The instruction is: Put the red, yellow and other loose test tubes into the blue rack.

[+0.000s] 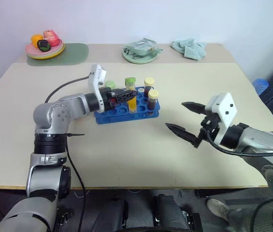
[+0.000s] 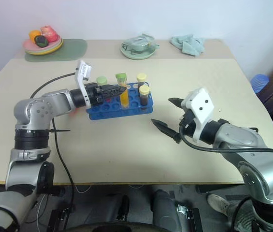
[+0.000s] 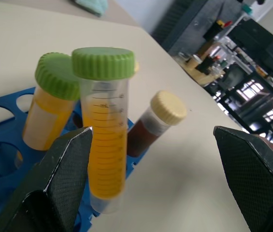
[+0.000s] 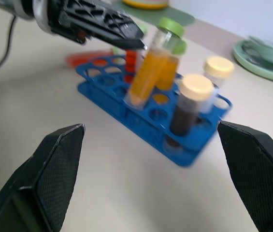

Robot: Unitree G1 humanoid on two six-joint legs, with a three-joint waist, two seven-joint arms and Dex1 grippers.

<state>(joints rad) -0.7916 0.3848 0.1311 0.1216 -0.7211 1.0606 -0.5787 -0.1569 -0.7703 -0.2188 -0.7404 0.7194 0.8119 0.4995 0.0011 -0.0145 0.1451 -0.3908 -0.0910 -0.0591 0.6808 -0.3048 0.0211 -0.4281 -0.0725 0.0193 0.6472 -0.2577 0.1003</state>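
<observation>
The left gripper point(image 1: 126, 94) is above the blue rack point(image 1: 126, 112), with its jaws wide open and nothing between them. In the left wrist view a yellow tube point(image 3: 105, 130) with a green cap stands in a hole at the near edge of the rack; it leans a little and lies against one finger point(image 3: 61, 169), while the other finger is well apart from it, so the tube is not gripped. Behind it a second yellow tube point(image 3: 49, 113) and a brown tube point(image 3: 153, 123) with a pale cap also stand in the rack, and the right wrist view shows one more brown tube point(image 4: 189, 108) at the end of the rack. A red tube point(image 4: 132, 59) shows behind the rack under the left fingers; I cannot tell if it is in a hole or lies on the table point(image 1: 141, 154). The right gripper point(image 1: 187, 118) hangs over the table to the right of the rack, also wide open and empty. I judge that the yellow tube is just placed, so the good move now is to draw the left fingers away straight and slowly, without pushing the leaning tube, and to check that it sits down fully in its hole. Dragging the finger sideways could tip the tube or shift the light rack.
</observation>
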